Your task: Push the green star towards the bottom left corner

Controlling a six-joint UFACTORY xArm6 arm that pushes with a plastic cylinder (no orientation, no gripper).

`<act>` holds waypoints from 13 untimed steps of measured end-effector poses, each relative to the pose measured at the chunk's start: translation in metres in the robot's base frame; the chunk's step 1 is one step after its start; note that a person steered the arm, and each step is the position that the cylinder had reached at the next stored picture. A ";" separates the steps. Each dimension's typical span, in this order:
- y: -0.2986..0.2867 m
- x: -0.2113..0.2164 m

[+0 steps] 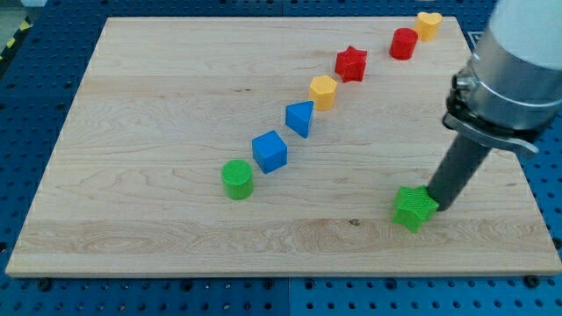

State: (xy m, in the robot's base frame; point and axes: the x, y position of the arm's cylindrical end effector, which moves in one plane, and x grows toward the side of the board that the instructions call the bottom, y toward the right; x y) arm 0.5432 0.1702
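My tip touches the green star on its right side, near the wooden board's bottom right; the green cylinder sits well left

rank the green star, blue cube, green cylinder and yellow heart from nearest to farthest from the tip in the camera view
Measured from my tip:
1. green star, touching it on the view's left.
2. blue cube, mid-board.
3. yellow heart, at the view's top right.
4. green cylinder, further to the view's left.
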 end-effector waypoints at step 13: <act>-0.171 0.057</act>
State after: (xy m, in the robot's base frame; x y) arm 0.6003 -0.0005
